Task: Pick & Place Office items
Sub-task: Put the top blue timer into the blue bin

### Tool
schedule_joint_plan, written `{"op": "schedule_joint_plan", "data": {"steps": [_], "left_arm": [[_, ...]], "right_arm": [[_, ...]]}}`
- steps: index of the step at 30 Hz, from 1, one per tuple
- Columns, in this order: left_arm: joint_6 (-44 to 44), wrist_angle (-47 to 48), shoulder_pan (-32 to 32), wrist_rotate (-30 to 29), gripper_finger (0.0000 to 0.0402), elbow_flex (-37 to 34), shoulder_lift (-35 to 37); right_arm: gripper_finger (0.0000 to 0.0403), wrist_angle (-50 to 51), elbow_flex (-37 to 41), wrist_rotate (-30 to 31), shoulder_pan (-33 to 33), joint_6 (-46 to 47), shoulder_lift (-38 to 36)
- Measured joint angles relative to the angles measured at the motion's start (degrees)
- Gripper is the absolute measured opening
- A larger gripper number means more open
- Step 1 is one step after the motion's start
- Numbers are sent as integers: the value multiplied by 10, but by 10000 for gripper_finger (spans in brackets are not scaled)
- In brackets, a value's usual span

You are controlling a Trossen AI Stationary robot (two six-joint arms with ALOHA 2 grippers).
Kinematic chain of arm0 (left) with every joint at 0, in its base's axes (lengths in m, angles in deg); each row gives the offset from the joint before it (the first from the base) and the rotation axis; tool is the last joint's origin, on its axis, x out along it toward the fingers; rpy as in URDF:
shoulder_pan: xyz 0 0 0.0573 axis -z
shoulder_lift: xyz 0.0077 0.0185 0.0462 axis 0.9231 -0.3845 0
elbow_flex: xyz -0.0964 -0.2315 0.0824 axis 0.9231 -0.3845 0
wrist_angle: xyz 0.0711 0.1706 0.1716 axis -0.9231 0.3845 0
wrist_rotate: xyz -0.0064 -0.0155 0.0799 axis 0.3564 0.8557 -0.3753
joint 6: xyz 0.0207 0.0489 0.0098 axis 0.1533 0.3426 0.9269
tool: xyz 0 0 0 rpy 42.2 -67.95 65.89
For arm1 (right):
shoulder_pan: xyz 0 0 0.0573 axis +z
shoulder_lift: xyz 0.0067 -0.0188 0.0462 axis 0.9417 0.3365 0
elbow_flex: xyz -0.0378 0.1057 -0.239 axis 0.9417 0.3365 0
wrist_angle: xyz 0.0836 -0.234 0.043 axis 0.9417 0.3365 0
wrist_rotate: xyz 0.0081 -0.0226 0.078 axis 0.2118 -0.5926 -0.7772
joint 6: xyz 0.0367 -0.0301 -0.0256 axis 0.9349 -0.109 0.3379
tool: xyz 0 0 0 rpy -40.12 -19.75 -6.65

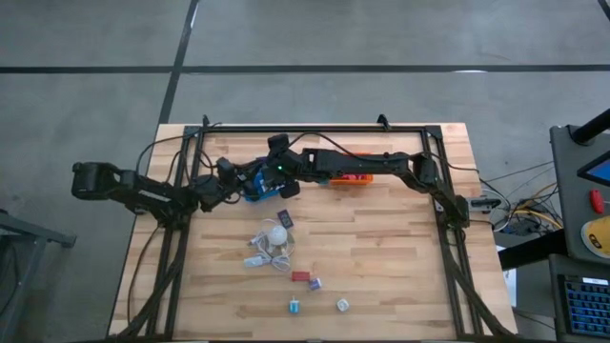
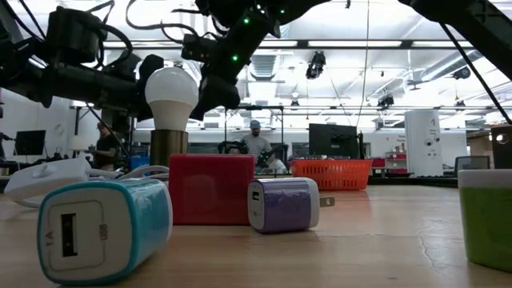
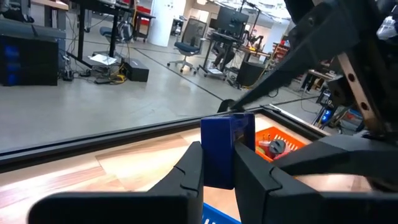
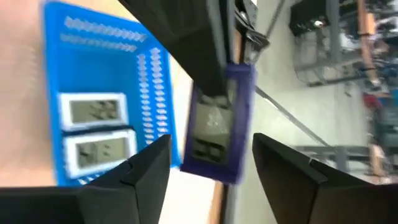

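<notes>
A dark blue flat item [image 3: 225,148] with a pale label [image 4: 213,127] hangs over the blue mesh basket [image 1: 255,185], with my left gripper [image 3: 217,163] shut on it. My right gripper [image 4: 211,158] reaches in from the table's right. It is open, its fingers standing on either side of the item without touching it. Two pale-labelled items [image 4: 93,130] lie in the blue basket. On the near half of the table rest a dark piece [image 1: 284,219], a red block [image 1: 300,277], a purple piece [image 1: 315,284], a teal piece [image 1: 294,306] and a pale cube [image 1: 342,305]. My left gripper pinches the blue item by its two flat faces [image 3: 217,177] between its two fingers, at the end nearest the wrist. The fingers come at it roughly level from the table's left. The item sticks out past the fingertips, lifted clear above the blue basket.
The orange mesh basket [image 1: 351,178] stands to the right of the blue one, under my right arm. A white bulb [image 1: 277,234] with its white cord lies at mid table. A black frame [image 1: 315,129] runs round the table's far and side edges.
</notes>
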Motion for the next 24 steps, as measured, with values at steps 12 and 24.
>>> {"op": "schedule_joint_plan", "data": {"steps": [12, 24], "left_arm": [[0, 45, 0, 0, 53, 0, 0], [-9, 180, 0, 1, 53, 1, 0]], "right_arm": [[232, 53, -3, 31, 5, 22, -40], [221, 105, 48, -91, 4, 105, -149]]}}
